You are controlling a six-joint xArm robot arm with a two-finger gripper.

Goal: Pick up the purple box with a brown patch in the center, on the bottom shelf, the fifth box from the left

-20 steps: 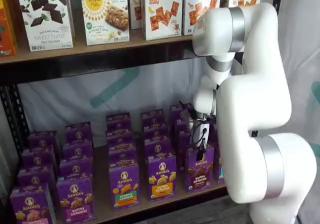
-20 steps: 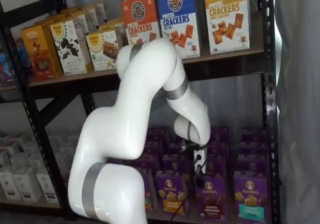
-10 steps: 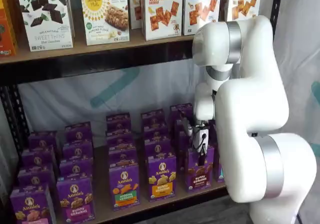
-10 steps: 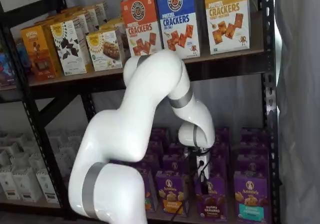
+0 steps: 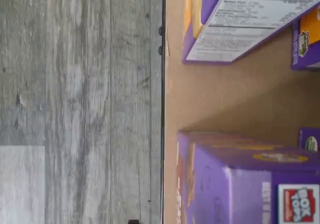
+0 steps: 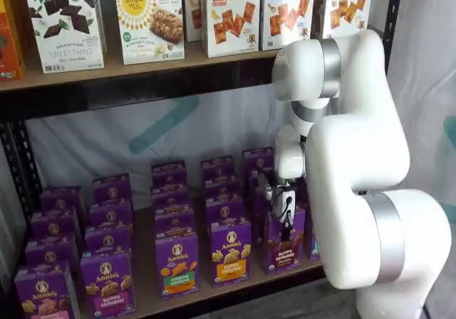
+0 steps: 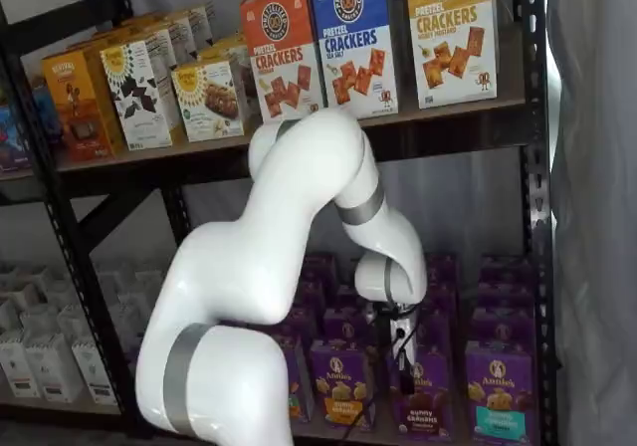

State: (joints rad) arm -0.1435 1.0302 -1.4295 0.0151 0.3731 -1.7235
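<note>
Right now the white arm (image 6: 356, 162) bends down from its elbow near the upper board, wrist pointing straight down w/ the tool (image 6: 284, 223) hanging at the front row of the bottom shelf (image 6: 235, 282). Tool's black fingers sit just in front of, maybe touching, the purple box (image 6: 283, 242); seen side-on, so can't tell how far apart they are or if they hold anything. Box: small matte cardboard carton, upright, long axis vertical, face toward the cameras, brown band low on front, in both shelf views (image 7: 423, 398). Wrist view: tan board edge, purple carton tops, grey wood-grain floor (image 5: 75, 104).
</note>
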